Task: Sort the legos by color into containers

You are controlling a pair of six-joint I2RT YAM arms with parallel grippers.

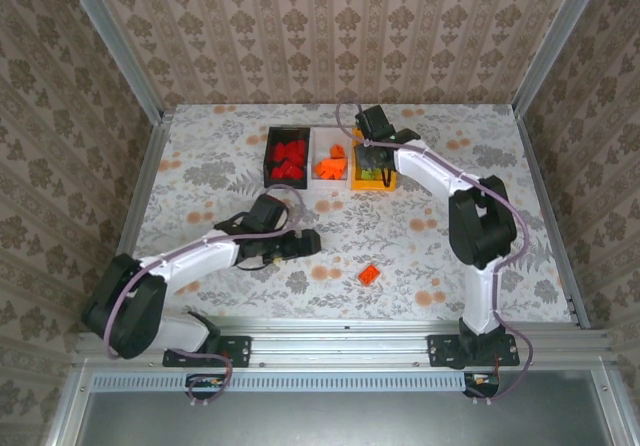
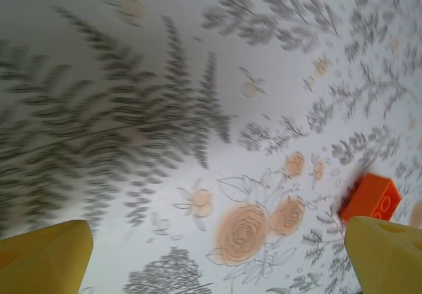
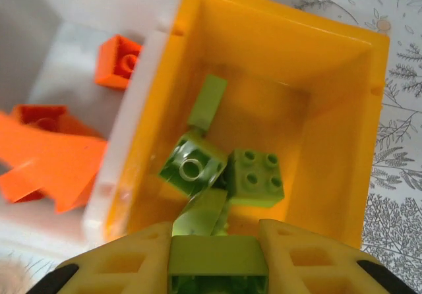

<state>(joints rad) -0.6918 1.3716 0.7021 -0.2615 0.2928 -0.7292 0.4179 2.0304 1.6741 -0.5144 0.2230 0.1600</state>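
The right arm's jaws are clamped on a small light green plastic brick (image 3: 217, 258), held straight above the open yellow-orange square plastic bin (image 3: 330, 76) where other green bricks already lie. One small orange plastic brick (image 1: 370, 275) sits alone on the flower-patterned desk (image 1: 200, 166), to the right of the left arm's jaws and slightly nearer the bases; those jaws stand wide apart and empty, and this arm looks the closer one. The brick's long axis seems skewed to the desk edges, so the jaws would likely need turning to straddle it.
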